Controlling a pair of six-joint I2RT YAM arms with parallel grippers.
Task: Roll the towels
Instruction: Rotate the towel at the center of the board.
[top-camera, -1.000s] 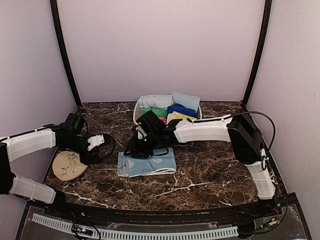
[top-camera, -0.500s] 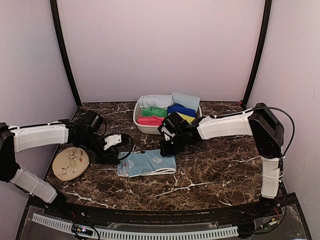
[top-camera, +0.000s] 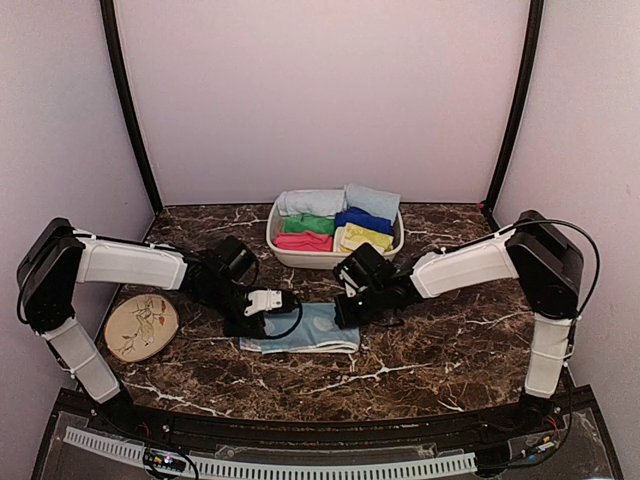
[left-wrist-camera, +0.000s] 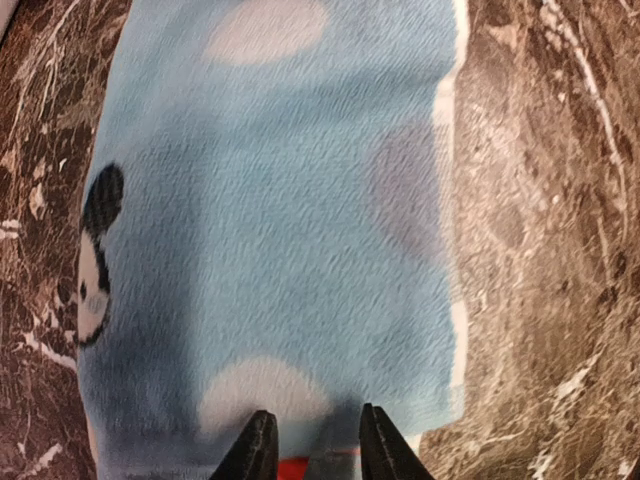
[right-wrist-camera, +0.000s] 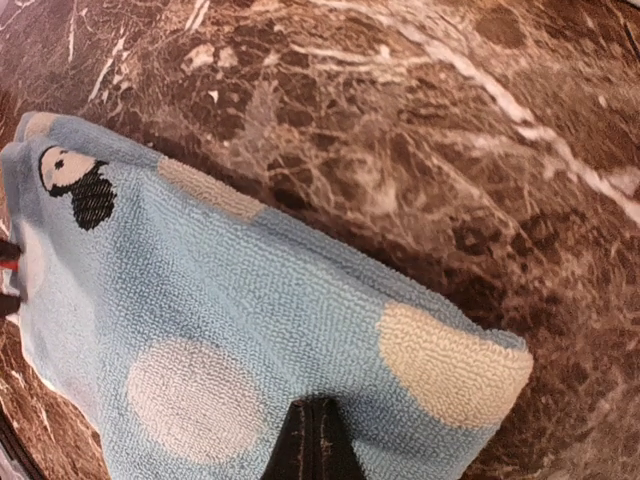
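Observation:
The medium blue towel with cream spots (top-camera: 305, 330) lies flat on the marble table, in front of the basket. It fills the left wrist view (left-wrist-camera: 280, 200) and the right wrist view (right-wrist-camera: 250, 330). My left gripper (top-camera: 268, 303) is at its left end; its fingers (left-wrist-camera: 258, 450) stand apart over the towel's edge. My right gripper (top-camera: 345, 306) is at the towel's right end, fingers (right-wrist-camera: 315, 445) pressed together and pinching the cloth. A plain pale blue towel (top-camera: 372, 199) lies rolled at the back right of the basket.
A white basket (top-camera: 283, 252) behind the towel holds rolled towels: whitish, green, pink, dark blue, yellow. A round beige plate with a drawing (top-camera: 141, 327) lies at the left. Walls close the table at the back and both sides.
My left gripper has moved right from beside the plate to the towel's left end. My right gripper has moved right to the towel's right end. The towel has shifted slightly right.

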